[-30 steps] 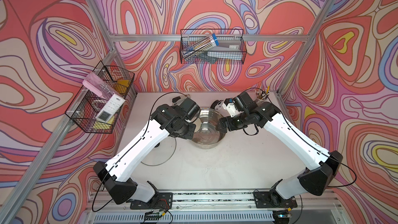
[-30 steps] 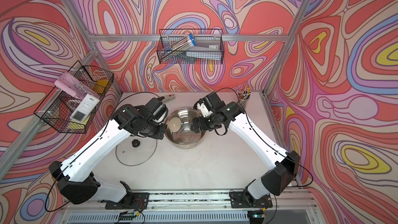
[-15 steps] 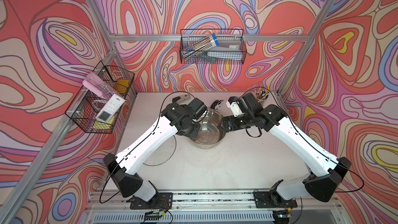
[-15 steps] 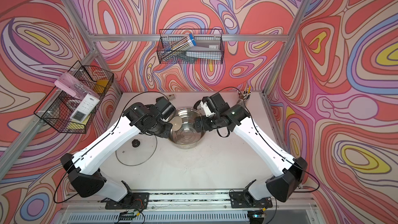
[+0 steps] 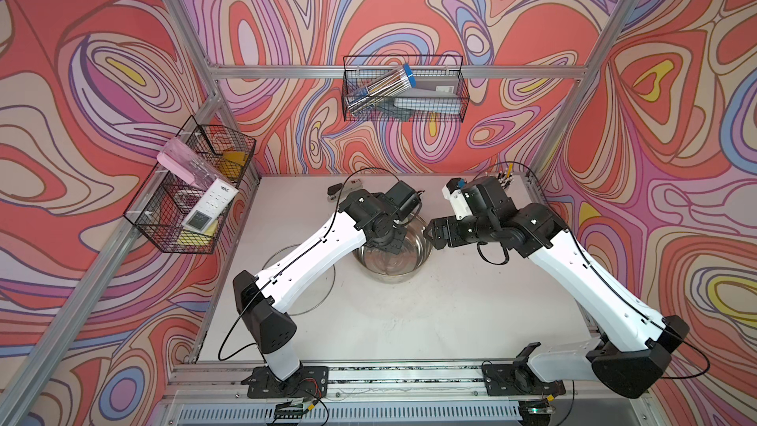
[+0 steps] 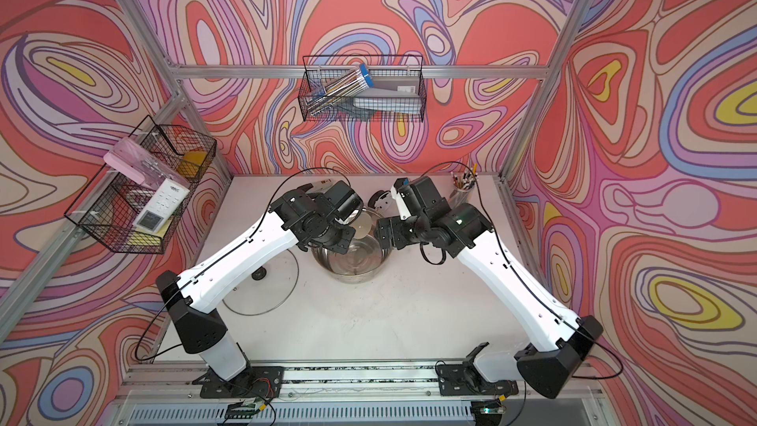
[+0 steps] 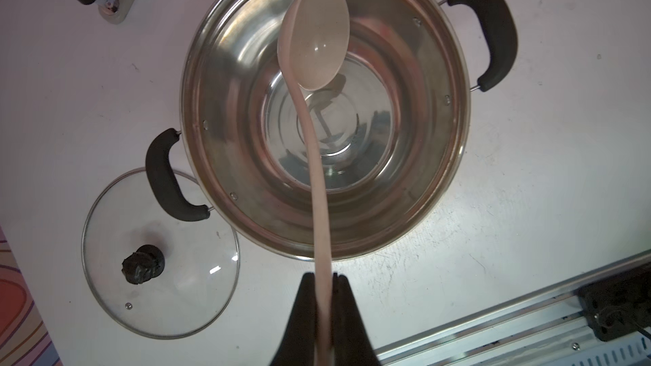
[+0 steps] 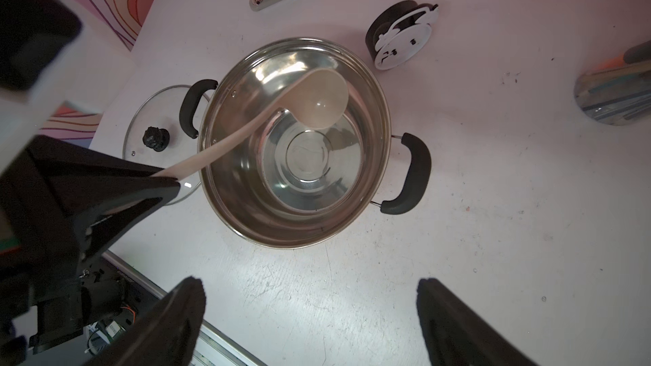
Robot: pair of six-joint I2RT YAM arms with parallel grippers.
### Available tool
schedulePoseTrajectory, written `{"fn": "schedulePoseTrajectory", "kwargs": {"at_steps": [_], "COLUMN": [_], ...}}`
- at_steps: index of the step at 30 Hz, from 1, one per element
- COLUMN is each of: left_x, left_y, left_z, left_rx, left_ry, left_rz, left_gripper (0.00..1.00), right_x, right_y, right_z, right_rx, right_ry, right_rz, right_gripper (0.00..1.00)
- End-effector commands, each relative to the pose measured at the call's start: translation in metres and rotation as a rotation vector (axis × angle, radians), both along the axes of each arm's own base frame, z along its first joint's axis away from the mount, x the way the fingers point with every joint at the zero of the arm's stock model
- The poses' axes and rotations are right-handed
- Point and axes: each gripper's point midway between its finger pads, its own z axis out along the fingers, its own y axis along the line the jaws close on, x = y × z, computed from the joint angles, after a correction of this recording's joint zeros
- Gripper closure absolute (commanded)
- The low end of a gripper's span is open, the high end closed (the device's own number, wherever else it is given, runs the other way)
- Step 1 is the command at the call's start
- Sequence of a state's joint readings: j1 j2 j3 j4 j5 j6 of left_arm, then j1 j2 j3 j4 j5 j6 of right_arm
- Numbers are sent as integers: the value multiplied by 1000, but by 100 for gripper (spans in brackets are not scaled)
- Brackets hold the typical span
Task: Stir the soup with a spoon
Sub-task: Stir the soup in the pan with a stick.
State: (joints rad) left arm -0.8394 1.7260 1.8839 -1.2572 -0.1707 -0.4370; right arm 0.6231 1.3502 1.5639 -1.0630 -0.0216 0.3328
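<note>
The left gripper [image 8: 169, 176] is clamping the thin handle of the cream-white plastic ladle [image 8: 317, 100], positioning its round bowl over the open stainless-steel pot [image 8: 229, 184] with two black handles. The right gripper [image 8: 310, 290] is standing spread wide, empty. A round glass lid [image 8: 148, 117] is lying just beside the pot.
</note>
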Motion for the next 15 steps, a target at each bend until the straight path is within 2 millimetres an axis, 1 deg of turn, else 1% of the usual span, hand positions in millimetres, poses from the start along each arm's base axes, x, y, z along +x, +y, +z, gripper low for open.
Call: {"fn": "schedulePoseTrajectory", "kwargs": {"at_steps": [1, 4, 9, 12, 15], "left_x": [-7, -20, -49, -65, -74], "left_y": [-17, -18, -11, 2, 20], "left_z": [3, 0, -3, -7, -8], "left_rx": [-39, -51, -78, -63, -31], "left_ry": [8, 39, 105, 145, 151], "left_rz": [-52, -67, -81, -70, -44], "left_gripper": [100, 100, 100, 100, 100], "right_x": [-2, -3, -2, -1, 0], "right_y": [-7, -8, -7, -5, -2], "right_z": [5, 7, 6, 5, 3], "right_rx": [-7, -3, 6, 14, 23], "right_ry": [-24, -29, -32, -30, -26], "right_rz": [-23, -25, -28, -31, -28], "right_gripper": [4, 4, 4, 4, 4]}}
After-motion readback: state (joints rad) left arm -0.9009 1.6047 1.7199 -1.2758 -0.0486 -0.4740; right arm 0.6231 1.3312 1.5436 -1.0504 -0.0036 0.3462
